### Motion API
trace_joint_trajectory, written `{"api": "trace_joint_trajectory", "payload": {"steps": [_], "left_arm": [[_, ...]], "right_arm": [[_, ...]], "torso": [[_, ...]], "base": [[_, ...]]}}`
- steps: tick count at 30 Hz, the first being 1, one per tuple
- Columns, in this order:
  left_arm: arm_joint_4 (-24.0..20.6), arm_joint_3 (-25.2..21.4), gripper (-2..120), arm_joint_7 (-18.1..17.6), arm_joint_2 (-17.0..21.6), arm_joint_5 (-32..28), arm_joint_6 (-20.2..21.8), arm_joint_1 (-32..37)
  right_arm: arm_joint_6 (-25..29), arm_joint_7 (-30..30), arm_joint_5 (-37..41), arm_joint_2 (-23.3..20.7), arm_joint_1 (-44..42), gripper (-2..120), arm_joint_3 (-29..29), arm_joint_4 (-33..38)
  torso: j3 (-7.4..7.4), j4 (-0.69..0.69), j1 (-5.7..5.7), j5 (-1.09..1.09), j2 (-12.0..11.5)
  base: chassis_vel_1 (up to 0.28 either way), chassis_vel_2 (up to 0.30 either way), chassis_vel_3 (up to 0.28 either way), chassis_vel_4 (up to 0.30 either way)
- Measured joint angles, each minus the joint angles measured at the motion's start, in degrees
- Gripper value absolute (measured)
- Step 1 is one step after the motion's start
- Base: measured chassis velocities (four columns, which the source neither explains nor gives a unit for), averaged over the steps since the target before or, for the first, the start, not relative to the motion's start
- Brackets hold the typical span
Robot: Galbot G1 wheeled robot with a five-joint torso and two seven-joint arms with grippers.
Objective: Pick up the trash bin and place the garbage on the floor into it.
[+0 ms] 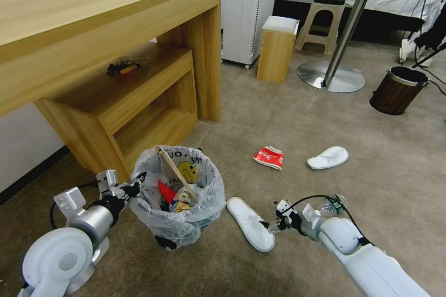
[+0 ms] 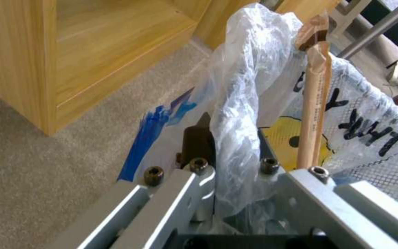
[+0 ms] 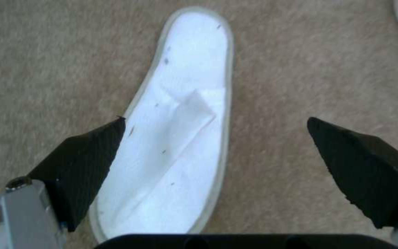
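left gripper (image 1: 132, 189) pinched trash bin (image 1: 179, 216) rim+bag at bin's 9 o'clock | right gripper (image 3: 215, 152) jaws spread over near slipper (image 1: 251, 222), 3 o'clock of bin on floor (image 1: 288, 120) | risk: flat slipper slips out; thin bag tears, bin drops

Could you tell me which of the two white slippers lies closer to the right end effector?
The slipper beside the trash bin, just before the open right end effector; the other slipper lies farther off.

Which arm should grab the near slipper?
Right, probably. The right gripper hangs open just above the near slipper on the carpet. The left gripper is clamped on the trash bin rim.
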Motion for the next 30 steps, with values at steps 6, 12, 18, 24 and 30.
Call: {"api": "trace_joint_trajectory", "payload": {"steps": [6,12,18,24,30], "left_arm": [[0.3,0.3,3,0.1,-0.2,0.4,-0.1,-0.1],[0.3,0.3,3,0.1,-0.3,0.5,-0.1,-0.1],[0.3,0.1,3,0.2,-0.2,0.5,-0.1,0.1],[0.3,0.1,3,0.2,-0.2,0.6,-0.1,0.1],[0.3,0.0,3,0.2,-0.2,0.7,-0.1,0.2]], "right_arm": [[2.0,-0.7,-0.8,1.0,0.1,100,-0.8,-2.6],[3.0,-0.8,-1.7,2.1,0.4,100,-1.1,-4.3],[4.8,-1.3,-3.6,4.3,0.9,100,-1.5,-6.7],[4.9,-0.3,-3.9,5.9,1.3,99,-1.6,-8.0],[5.0,-0.1,-4.6,8.0,1.9,96,-1.9,-10.4]], "torso": [[0.00,0.00,0.00,0.00,0.0],[0.00,0.00,0.00,0.00,0.0],[0.00,0.00,0.00,0.00,0.0],[0.00,0.00,0.00,0.00,0.0],[0.00,0.00,0.00,0.00,0.0]], "base": [[0.000,0.000,0.000,0.000],[0.000,0.000,0.000,0.000],[0.000,0.000,0.000,0.000],[0.000,0.000,0.000,0.000],[0.000,0.000,0.000,0.000]]}}
